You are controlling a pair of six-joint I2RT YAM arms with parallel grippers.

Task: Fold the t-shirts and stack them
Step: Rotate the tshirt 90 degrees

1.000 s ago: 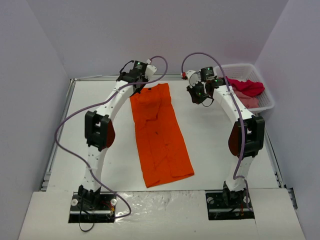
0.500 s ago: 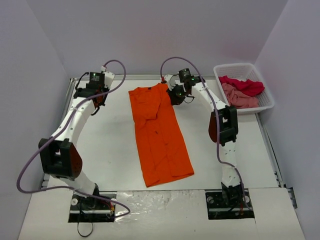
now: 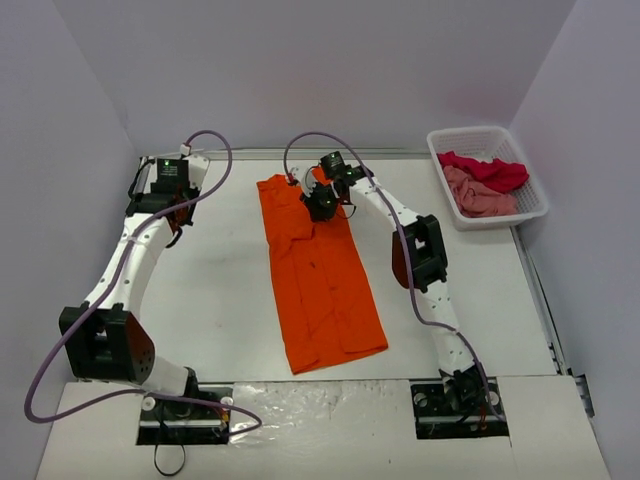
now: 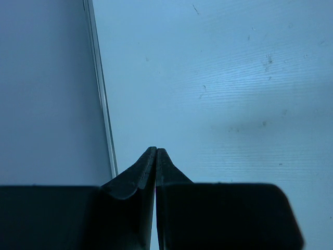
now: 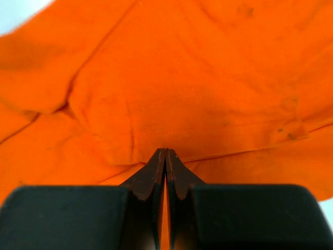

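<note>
**Right arm swings over the orange shirt**

Half a second ago the right end effector [image 3: 320, 203] was just beside the far right edge of the orange t-shirt [image 3: 322, 280]. Now it is over the far part of the shirt, left of where it was. The left end effector [image 3: 163, 203] has moved more to the left, well away from the shirt, near the far left corner of the tabletop [image 3: 220, 290]. The shirt itself lies just as it did.

Both end effectors are clenched. In the right wrist view the two dark fingertips touch each other right above orange cloth [image 5: 208, 78]. In the left wrist view the tips are pressed together above the bare tabletop [image 4: 234, 78].

A white plastic basket [image 3: 470, 133] with a criss-cross wall sits at the far right. A red t-shirt [image 3: 497, 173] and a pink t-shirt [image 3: 480, 199] are bunched up in it, the red one farther back.

The orange t-shirt is soft cloth, folded into a long strip with creases and a stitched seam. It lies flat in the middle of the smooth white tabletop.
</note>
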